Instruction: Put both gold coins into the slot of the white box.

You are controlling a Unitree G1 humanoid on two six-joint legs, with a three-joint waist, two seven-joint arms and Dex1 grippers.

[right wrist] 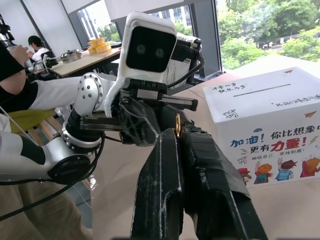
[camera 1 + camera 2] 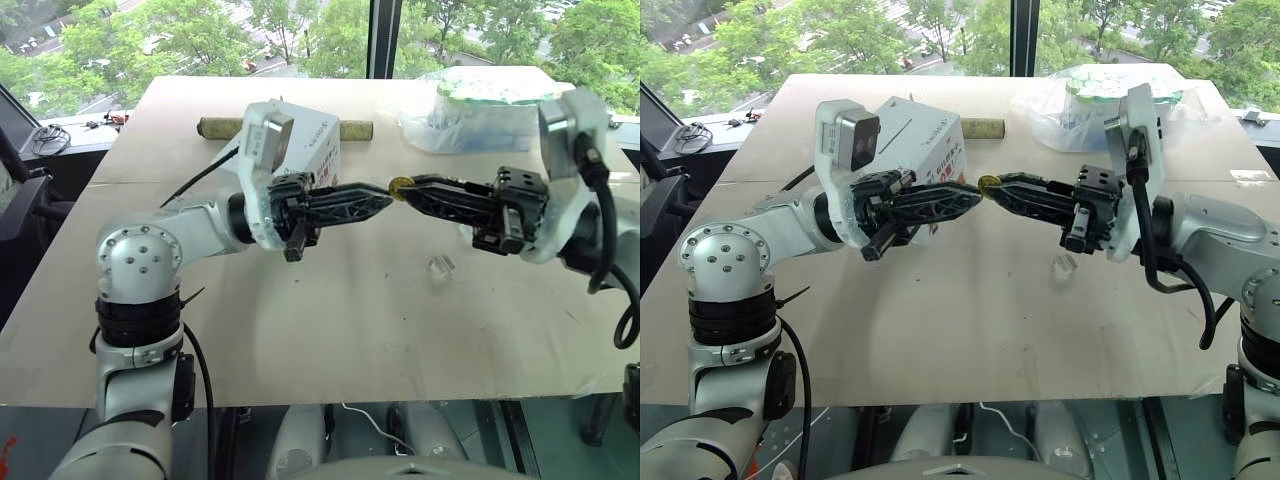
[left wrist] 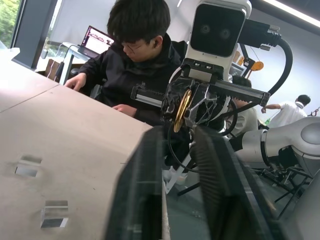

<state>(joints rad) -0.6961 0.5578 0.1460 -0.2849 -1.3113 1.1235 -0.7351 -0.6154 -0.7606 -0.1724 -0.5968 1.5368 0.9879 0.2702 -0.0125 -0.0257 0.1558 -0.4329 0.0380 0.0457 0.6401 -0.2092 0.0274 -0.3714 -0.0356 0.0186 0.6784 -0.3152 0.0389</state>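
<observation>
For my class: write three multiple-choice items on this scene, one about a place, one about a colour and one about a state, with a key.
1. Where does the white cardboard box stand?
A. On the floor
B. On the pale tabletop, behind the left hand
C. On a chair

2. What colour is the small round flat disc at the tips of the right hand?
A. Silver
B. Red
C. Gold

3. How do the two hands stand?
A. Right hand shut on the disc, left hand open with nothing between its fingers
B. Both open
C. Left hand shut on the disc

Key: 1 B, the head views show the box on the table beyond the left arm. 2 C, the disc shines gold in every view. 3 A, the left wrist view shows the disc clamped on edge in the right hand, beyond the left hand's parted fingers.
</observation>
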